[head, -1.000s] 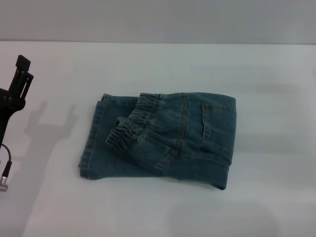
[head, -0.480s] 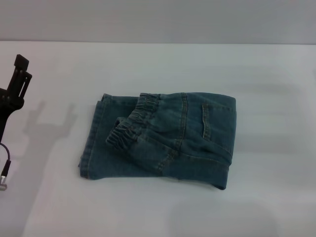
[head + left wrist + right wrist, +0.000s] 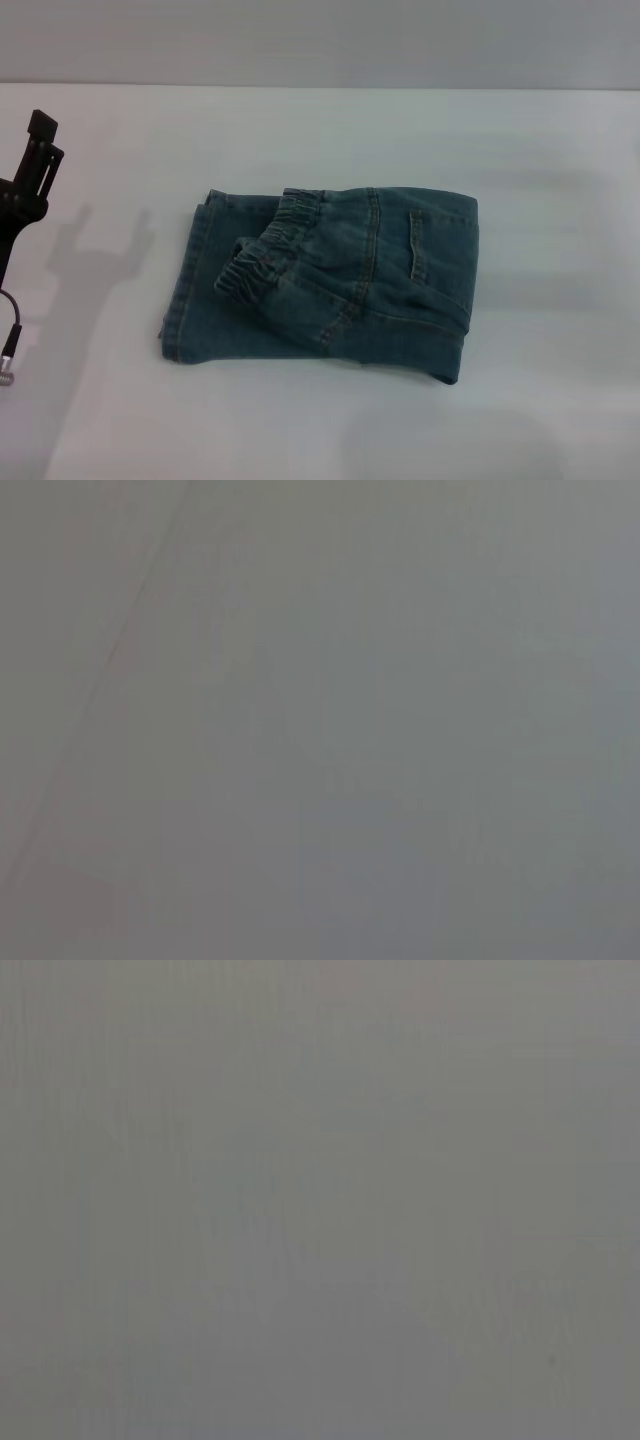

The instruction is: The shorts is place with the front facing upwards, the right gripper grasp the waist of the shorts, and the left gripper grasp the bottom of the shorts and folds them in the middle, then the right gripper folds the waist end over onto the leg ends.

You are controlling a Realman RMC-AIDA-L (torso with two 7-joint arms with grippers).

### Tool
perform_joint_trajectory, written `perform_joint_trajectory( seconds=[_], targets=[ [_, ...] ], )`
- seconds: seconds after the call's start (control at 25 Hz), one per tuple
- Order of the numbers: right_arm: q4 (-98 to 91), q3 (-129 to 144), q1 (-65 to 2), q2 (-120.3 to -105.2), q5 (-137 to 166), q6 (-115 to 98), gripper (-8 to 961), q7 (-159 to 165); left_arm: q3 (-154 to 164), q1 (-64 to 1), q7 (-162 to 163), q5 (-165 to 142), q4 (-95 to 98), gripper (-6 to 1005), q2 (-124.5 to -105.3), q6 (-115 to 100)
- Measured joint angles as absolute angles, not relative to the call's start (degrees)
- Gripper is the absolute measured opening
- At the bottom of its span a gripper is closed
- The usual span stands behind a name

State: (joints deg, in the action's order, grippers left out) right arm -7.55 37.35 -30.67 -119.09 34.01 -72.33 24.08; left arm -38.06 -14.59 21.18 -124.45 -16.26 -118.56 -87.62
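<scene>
— One big white worktop fills the head view. What lies on it?

— Only the shorts. They are blue denim, folded up into a flat bundle near the middle of the worktop.

— How are they folded?

— The waist, the puckered stretchy band, lies on top, pointing to the robot's left. Under it the leg ends stick out a bit on that same side. A pocket with tan stitching shows on the other half.

— Where are the arms?

— The left gripper stands at the left edge of the head view, well apart from the shorts and touching nothing. Its jaws stand open. The right gripper is not in view.

— And the wrist views?

— Both show just plain grey.
</scene>
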Motion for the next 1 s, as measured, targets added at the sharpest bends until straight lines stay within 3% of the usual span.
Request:
perform_joint_trajectory(
  seconds=[1.0],
  targets=[
    [-7.5, 37.3, -30.8, -119.09, 34.0, -72.3, 559, 24.1, -38.1, -14.5, 21.2, -124.5, -16.3, 792, -118.56, -87.6]
  ],
)
